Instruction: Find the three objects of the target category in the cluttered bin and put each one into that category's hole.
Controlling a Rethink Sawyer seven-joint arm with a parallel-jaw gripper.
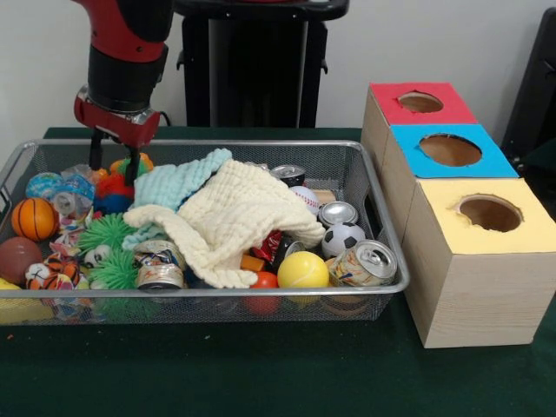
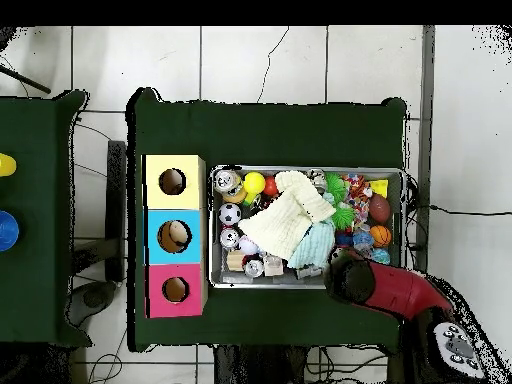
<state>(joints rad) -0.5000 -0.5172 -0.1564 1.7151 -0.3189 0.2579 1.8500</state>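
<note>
Green felt covers the counter (image 1: 261, 373) nearest the camera, and on it a wire mesh bin (image 1: 217, 292) holds a jumble of toys and cans. At the bin's front rail lie a crushed drink can (image 1: 366, 263), a yellow ball (image 1: 302, 271) and a second dented can (image 1: 160, 265); behind them sit a small soccer ball (image 1: 344, 238), an upright silver can (image 1: 338, 213), a baseball (image 1: 306, 199) and a dark can (image 1: 289, 175). A cream waffle-weave cloth (image 1: 239, 221) sprawls across the bin's middle, overlapping a pale mint cloth (image 1: 178, 184) toward the far rail. The bin's left end is crowded with a mini basketball (image 1: 35, 218), a brown ball (image 1: 17, 258), spiky green balls (image 1: 106, 233) and wrapped patterned balls (image 1: 56, 187). Beside the bin's right end, three wooden boxes run in a row toward the counter's far edge, each with a round hole on top: a yellow-topped box (image 1: 473, 269) nearest, a blue-topped box (image 1: 447, 152) in the middle, a red-topped box (image 1: 420, 104) farthest. The red and black arm (image 1: 126, 61) reaches down over the bin's far left corner, its hand (image 1: 114, 162) with two dark fingers (image 1: 132, 161) set wide apart, tips just above the colourful balls and gripping nothing visible. The overhead view shows the arm over the same corner of the bin.
</note>
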